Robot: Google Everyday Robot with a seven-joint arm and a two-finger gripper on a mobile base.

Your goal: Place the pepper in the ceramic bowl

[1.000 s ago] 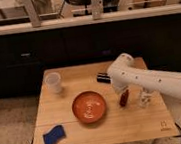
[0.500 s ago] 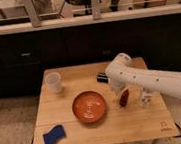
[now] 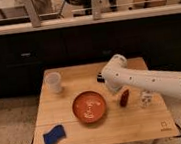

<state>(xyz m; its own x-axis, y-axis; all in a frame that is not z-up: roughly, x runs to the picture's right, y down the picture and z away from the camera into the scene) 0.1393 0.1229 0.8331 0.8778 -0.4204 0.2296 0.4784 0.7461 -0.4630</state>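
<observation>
The pepper [image 3: 124,98] is small, dark red and elongated, and lies on the wooden table just right of the ceramic bowl. The ceramic bowl [image 3: 90,107] is wide, shallow and orange-red with pale markings at its centre, and it sits at the table's middle front. My white arm reaches in from the right and bends down at the wrist. My gripper [image 3: 115,90] hangs at its end, just above and left of the pepper, between it and the bowl's right rim. The wrist hides the gripper's tips.
A white cup [image 3: 53,82] stands at the table's back left. A blue sponge [image 3: 53,135] lies at the front left corner. A black bar [image 3: 100,77] lies behind my wrist. A small pale object [image 3: 147,99] stands right of the pepper. The wooden table's edge [image 3: 101,141] is close in front.
My arm's wrist has shifted slightly left toward the bowl. The pepper and the other things stay where they were.
</observation>
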